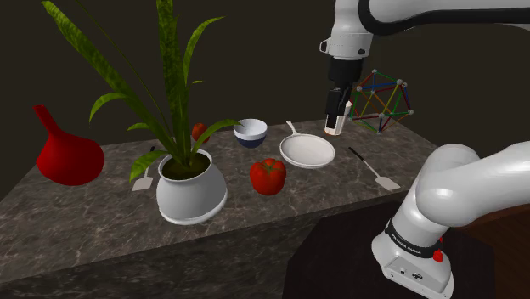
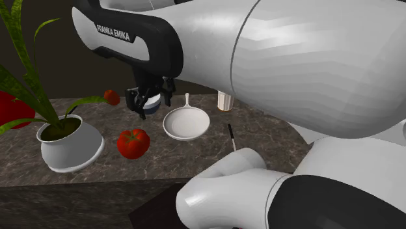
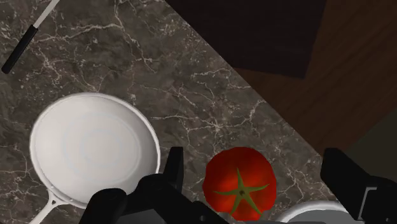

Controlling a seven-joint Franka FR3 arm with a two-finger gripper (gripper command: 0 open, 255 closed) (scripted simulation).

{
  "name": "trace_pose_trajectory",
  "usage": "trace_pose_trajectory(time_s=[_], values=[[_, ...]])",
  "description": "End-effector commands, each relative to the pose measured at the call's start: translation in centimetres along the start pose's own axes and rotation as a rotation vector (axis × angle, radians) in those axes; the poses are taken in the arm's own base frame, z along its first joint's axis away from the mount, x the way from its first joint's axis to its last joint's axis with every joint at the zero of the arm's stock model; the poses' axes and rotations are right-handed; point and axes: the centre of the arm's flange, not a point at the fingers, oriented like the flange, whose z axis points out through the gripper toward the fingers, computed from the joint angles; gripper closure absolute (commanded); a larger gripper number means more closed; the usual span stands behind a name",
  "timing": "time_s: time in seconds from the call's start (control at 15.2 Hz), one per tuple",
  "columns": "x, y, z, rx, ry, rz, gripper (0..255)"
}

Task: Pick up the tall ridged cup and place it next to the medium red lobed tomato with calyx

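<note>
High over the dark marble counter (image 1: 85, 221), the gripper (image 1: 338, 109) is empty and the cup is not yet taken.
It hangs pointing straight down, fingers spread wide with nothing between them. I'd say that leaves it ready to drop around the tall ridged cup (image 2: 225, 100), which stands upright near the counter's far edge, just beyond the white frying pan (image 1: 307, 152). Down the wrist view, the lobed red tomato (image 3: 239, 184) with its green calyx sits far below, framed by the fingers, with the pan beside it. Cup and tomato are well apart with the pan between them, and bare counter by the tomato looks the likely landing spot.
</note>
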Motion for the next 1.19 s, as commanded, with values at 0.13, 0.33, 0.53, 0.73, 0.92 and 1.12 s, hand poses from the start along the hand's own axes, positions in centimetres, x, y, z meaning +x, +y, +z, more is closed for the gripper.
trace_pose_trajectory(time_s=[0.13,0.33,0.53,0.73,0.92,1.12], values=[[0.3,2.3,0.8,-0.008,0.006,-0.001,0],[0.9,5.8,2.1,-0.021,0.014,-0.001,0],[1.4,9.4,3.3,-0.034,0.023,-0.002,0],[1.9,12.9,4.4,-0.047,0.032,-0.003,0],[2.5,16.5,5.5,-0.059,0.04,-0.004,0],[3.1,20.0,6.5,-0.072,0.049,-0.004,0]])
